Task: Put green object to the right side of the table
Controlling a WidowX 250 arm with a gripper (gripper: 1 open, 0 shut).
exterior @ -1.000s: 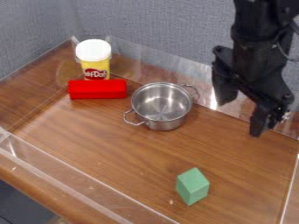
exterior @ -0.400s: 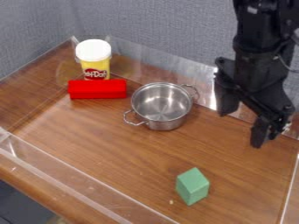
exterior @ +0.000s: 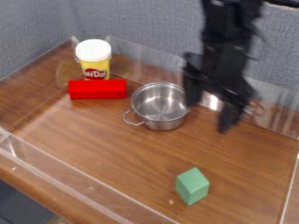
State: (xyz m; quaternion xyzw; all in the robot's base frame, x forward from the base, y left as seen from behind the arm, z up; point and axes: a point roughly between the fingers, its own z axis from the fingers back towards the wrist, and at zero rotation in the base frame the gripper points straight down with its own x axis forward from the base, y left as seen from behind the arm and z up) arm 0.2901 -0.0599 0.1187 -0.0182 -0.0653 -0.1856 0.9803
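Observation:
The green object (exterior: 193,185) is a small matte cube resting on the brown wood table (exterior: 82,144), near the front right. My black gripper (exterior: 207,107) hangs well above and behind it, just right of the steel pot, with its two fingers (exterior: 228,118) spread apart and nothing between them.
A steel pot (exterior: 162,105) with side handles sits mid-table. A red rectangular block (exterior: 97,88) lies at the back left, with a yellow tub with a white lid (exterior: 93,58) behind it. Low clear plastic walls (exterior: 41,171) ring the table.
The arm has swung left and slightly forward, from the right edge toward the pot. The gripper stayed open. The green cube has not moved.

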